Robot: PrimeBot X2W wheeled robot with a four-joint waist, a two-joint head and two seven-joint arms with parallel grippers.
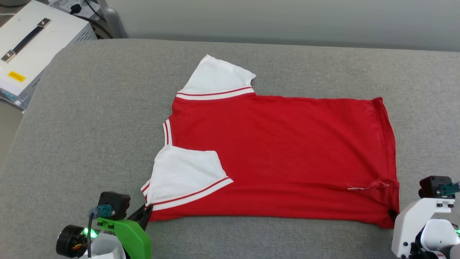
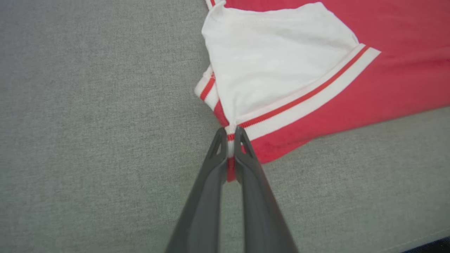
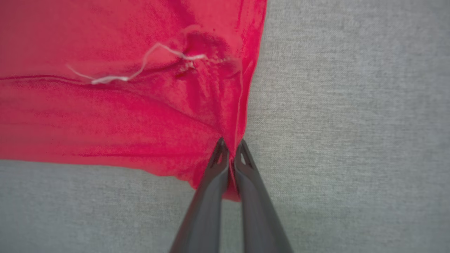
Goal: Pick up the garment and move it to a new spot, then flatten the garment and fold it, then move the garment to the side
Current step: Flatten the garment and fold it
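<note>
Red white-sleeved jersey T-shirt (image 1: 280, 151): laid flat. Left tool (image 2: 230, 133), right tool (image 3: 230, 144) pinching near corners. Fold, side move pending.

Bright, even, diffuse light with almost no shadow or glare.
The head view is sharp; both wrist views are softer. There the red garment (image 3: 105, 116) looks oversaturated and smeared, and the left tool (image 2: 230, 133) and right tool (image 3: 230, 144) blur toward the bottom edge.
</note>
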